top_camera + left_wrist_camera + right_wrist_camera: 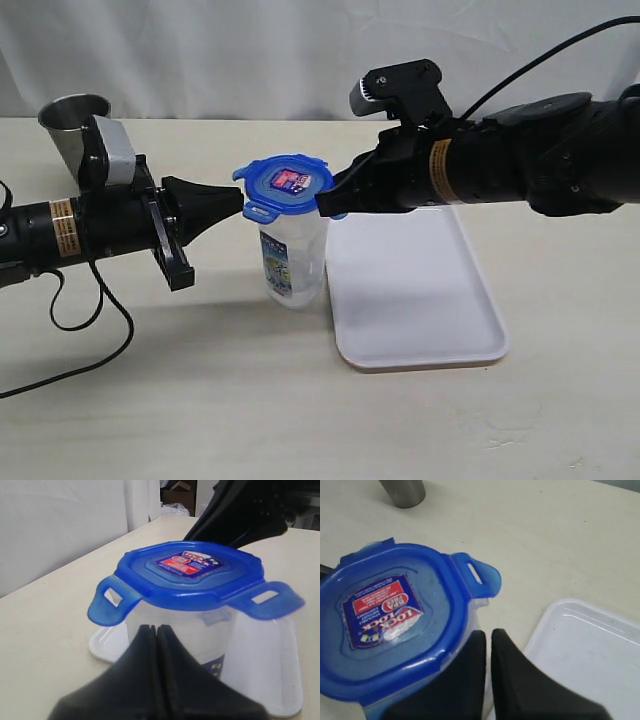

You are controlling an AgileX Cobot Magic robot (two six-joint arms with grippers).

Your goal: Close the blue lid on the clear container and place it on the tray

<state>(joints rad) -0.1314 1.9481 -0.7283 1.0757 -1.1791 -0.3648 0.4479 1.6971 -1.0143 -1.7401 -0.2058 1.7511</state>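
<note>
Pale bare table top [260, 420] is seen across the bottom of the frame. White cloth [200, 50] is hung behind it, along the top. The clear container [292, 268] is stood upright on the table in the middle of the frame, its long side running up and down, just beside the left edge of the tray [420, 340] and not on it. The blue lid [283, 183] is laid on top, label up, with its flaps stuck out sideways and not pushed down. The left gripper [236, 200] is pointed at the lid from the left, jaws pressed shut with nothing held. The right gripper [326, 206] is pointed at it from the right, jaws also shut and empty. Whether the tips are touching the lid cannot be told. The lid's right flap is partly hidden behind the right gripper. A steel cup [70, 120] at the upper left is partly covered by the left arm.
</note>
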